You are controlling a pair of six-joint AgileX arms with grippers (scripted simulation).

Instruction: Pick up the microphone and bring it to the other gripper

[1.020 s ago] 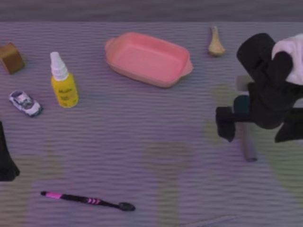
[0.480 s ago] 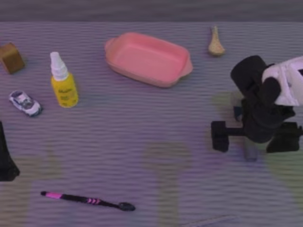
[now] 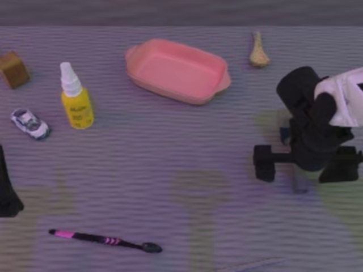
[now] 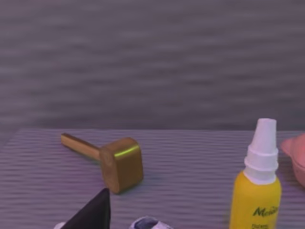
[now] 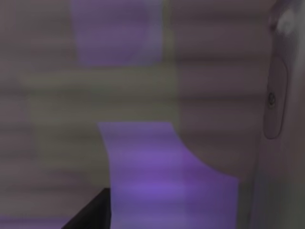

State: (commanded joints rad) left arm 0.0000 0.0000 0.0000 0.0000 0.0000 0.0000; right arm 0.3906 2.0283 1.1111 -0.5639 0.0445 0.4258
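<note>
Right gripper (image 3: 306, 163) astride microphone (image 3: 300, 184)

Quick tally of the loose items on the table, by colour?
Yellow: 1, bottle
Pink: 1, dish
Brown: 1, mallet
White: 1, toy car
Tan: 1, small tan piece
Black: 1, toothbrush
Grey: 1, microphone, under the right claw
Pale: 1, thin item at the bottom edge
Total: 8

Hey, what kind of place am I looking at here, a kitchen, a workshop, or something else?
Most likely a rendered simulation tabletop for robot handling practice, not a real room. A striped purple table carries unrelated odds and ends: a pink baking dish, a yellow spray bottle, a toy car and a toothbrush.
</note>
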